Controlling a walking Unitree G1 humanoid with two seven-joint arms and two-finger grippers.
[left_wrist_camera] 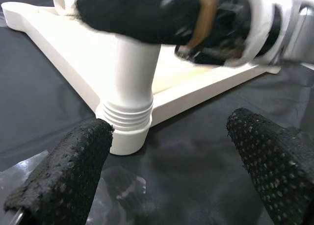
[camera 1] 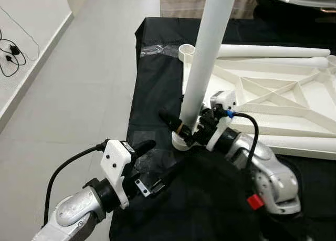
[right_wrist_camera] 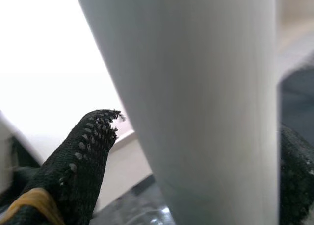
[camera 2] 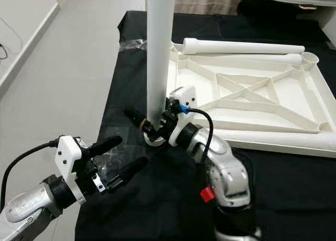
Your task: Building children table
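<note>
hidden: the top of the upright leg point(camera 2: 159, 52) is cut off by the frame edge; the far finger of the right gripper point(camera 2: 148, 126) sits behind the leg, so only one black finger is plain. a clear plastic bag point(camera 2: 113, 159) near the left gripper is hard to make out against the black cloth point(camera 2: 294, 199), and what it holds cannot be told.
leg: a smooth white tube standing upright in the near left corner socket point(camera 1: 181, 142) of the tabletop point(camera 2: 252, 102); its foot shows ribbed rings where it meets the socket.
right gripper: open around the leg low down, just above the socket, one finger on each side, reaching in from the right.
left gripper point(camera 2: 121, 156): fingers spread wide, holding nothing, hovering over the cloth to the near left of the socket, apart from the leg and pointing toward it.
fingers point(left_wrist_camera: 64, 176): black with a rough dotted texture; a yellow band wraps one right finger.
tabletop: white plastic, lying underside up on the cloth, with raised ribs crossing in triangles and a round socket at each visible corner.
spare legs: two white tubes point(camera 2: 244, 46) lie along the far edge and one point(camera 2: 278, 138) along the near edge.
floor point(camera 1: 79, 83): pale tiles to the left.
</note>
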